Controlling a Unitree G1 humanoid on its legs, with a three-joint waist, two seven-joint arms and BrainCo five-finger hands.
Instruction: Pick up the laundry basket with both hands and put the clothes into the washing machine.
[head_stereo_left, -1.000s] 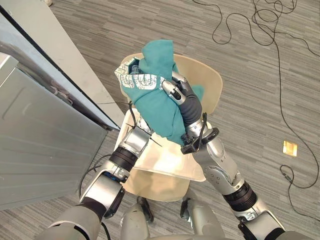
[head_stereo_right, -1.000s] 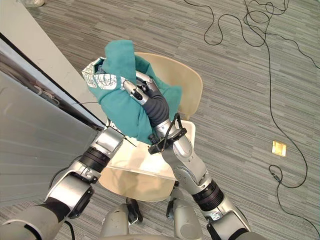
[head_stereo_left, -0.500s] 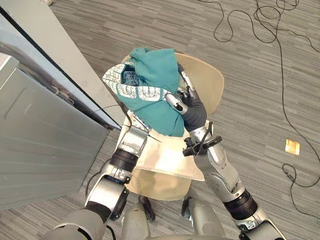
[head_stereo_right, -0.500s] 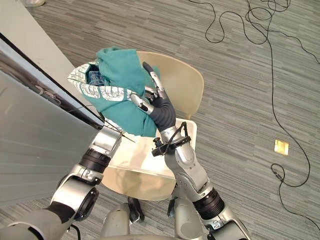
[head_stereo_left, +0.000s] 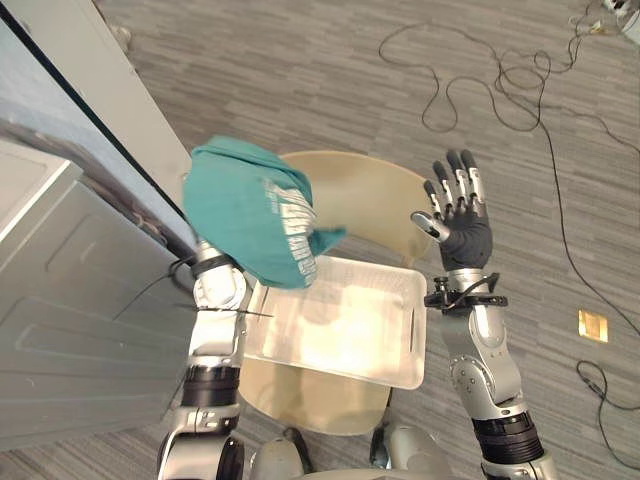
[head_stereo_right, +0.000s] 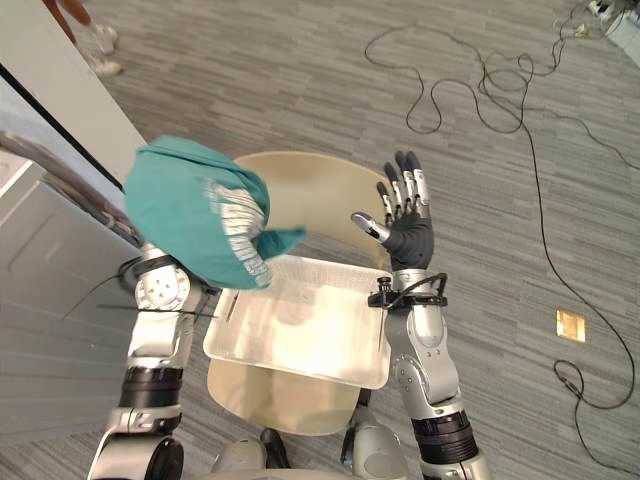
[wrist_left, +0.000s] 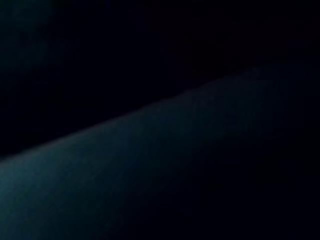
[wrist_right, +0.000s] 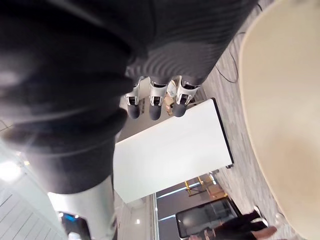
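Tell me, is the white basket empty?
Empty, as far as shows: the basket shows its bare white bottom, and the teal clothes are bunched up in the air above its corner.

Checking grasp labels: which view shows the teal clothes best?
Left eye view: the teal clothes show whole, bunched by the white basket. Right eye view matches. Left wrist view is dark, maybe cloth on the lens; right wrist view faces the chair.
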